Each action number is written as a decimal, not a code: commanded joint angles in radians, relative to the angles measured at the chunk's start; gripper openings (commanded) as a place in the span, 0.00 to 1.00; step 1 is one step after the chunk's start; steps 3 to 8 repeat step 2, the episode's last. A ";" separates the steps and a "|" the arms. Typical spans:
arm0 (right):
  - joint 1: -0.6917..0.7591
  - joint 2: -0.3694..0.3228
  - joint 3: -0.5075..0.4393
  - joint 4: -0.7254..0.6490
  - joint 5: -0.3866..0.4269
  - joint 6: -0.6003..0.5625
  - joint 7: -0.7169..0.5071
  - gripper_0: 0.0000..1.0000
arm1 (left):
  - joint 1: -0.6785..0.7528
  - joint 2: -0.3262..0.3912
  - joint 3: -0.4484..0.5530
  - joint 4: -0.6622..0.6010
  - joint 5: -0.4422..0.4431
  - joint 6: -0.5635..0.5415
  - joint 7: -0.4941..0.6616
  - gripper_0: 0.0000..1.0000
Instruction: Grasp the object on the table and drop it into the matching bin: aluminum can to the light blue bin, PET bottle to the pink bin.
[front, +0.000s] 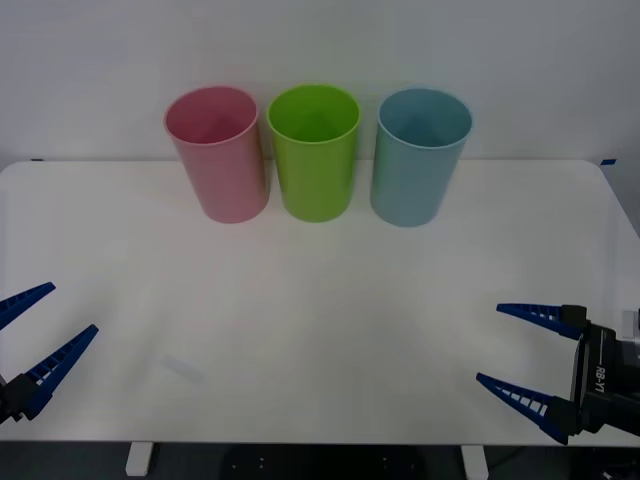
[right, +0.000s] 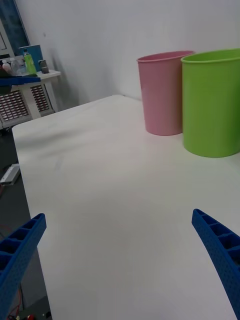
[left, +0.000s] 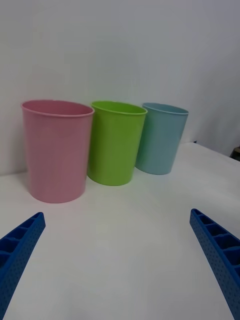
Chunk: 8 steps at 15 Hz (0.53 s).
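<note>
The white table (front: 320, 300) is seen from above. At its far edge three tall cups stand upright in one row, close to the wall. The pink bin (front: 217, 152) is at the left, the green bin (front: 314, 150) is in the middle, and the light blue bin (front: 419, 155) is at the right. The pink and the green bin are just beside each other, and the blue one stands a little apart from the green one. All three have the open mouth up, and what can be seen of their inside looks bare.

The left gripper (front: 45, 322) is at the near left corner of the table, high over the top. Its two blue ribbed fingers are spread wide and there is nothing between them. In the left wrist view these fingers (left: 20, 250) stand at the two corners, and the three bins are in a row in front of them.

The right gripper (front: 513, 350) is at the near right corner, also high over the table. Its fingers are also spread wide and they hold nothing. The right wrist view looks across the table to the pink and green bins.

Where the can is I cannot tell; the surface between the grippers and the bins is plain white.
</note>
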 joint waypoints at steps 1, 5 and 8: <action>0.000 0.000 0.000 0.000 0.000 0.000 0.000 1.00 | 0.000 0.000 0.000 0.000 0.000 0.000 0.000 1.00; 0.000 0.000 0.000 0.000 0.000 0.000 0.000 1.00 | 0.000 0.000 0.000 0.000 0.000 0.000 0.000 1.00; 0.000 0.000 0.000 0.000 0.000 0.000 0.000 1.00 | 0.000 0.000 0.000 0.000 0.000 0.000 0.000 1.00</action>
